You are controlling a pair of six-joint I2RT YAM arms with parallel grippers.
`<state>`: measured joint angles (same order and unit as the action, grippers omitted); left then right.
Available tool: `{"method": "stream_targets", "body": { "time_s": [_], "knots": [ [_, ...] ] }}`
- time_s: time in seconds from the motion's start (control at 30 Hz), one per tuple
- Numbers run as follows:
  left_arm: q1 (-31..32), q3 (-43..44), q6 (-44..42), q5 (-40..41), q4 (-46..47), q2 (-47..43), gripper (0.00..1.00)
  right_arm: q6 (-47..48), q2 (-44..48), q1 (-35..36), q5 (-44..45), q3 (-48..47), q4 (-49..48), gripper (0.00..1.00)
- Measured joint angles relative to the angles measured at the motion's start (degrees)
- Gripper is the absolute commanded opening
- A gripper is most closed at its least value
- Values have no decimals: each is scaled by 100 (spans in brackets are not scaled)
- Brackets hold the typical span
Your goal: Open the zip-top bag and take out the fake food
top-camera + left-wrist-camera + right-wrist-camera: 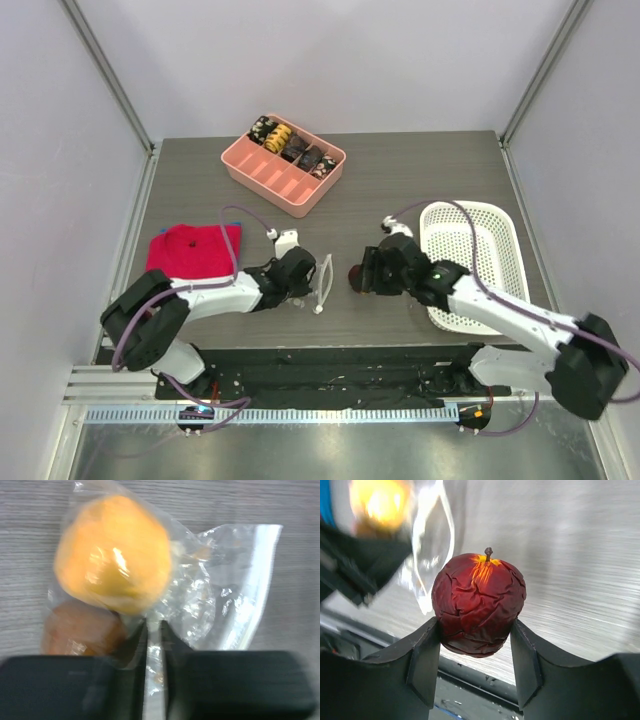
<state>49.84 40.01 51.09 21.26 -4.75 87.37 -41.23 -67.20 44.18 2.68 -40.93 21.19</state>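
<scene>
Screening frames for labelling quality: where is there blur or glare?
Left wrist: round orange toy fruit soft-focused, glare on the clear crinkly plastic bag, near jaws blurred. Right wrist: dark red wrinkled toy apple sharp, background blurred and overexposed. Top external: evenly lit, sharp.

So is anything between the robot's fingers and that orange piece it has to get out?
Yes: the clear bag wraps its plastic around the orange piece. The left fingers pinch that plastic just below it, and the right fingers are already full with the dark red piece.
</scene>
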Motion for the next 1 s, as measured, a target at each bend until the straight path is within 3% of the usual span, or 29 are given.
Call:
{"method": "stream_targets", "body": {
  "time_s": [0.07, 0.13, 0.3, 0.5, 0.53, 0.6, 0.63, 0.9, 1.0],
  "knots": [
    [0, -87, -90, -133, -9, -267, 42, -63, 581, -308, 249, -17, 350, 1],
    [2, -144, -190, -243, -31, -610, 52, -101, 1080, -907, 501, -133, 695, 3],
    [46, -20, -522, -483, -63, -1032, 56, -109, 1526, -2376, 1189, -522, 1257, 9],
    [361, 1419, -1182, -468, -695, 35, 56, -208, 1532, -3668, 1757, -551, 1764, 13],
    [463, 1690, -1303, -407, -778, 304, 57, -249, 1532, -3880, 1818, -507, 1808, 26],
    [612, 1926, -1453, -293, -898, 601, 57, -280, 1537, -4151, 1919, -402, 1873, 69],
    [686, 1987, -1526, -225, -975, 723, 58, -286, 1543, -4240, 1969, -334, 1912, 99],
    [1078, 2022, -1847, 289, -1506, 922, 59, -7, 1502, -4315, 1805, -216, 2057, 100],
    [1176, 2074, -1891, 498, -1652, 933, 53, 219, 1591, -4273, 1379, -190, 1912, 99]
  ]
}}
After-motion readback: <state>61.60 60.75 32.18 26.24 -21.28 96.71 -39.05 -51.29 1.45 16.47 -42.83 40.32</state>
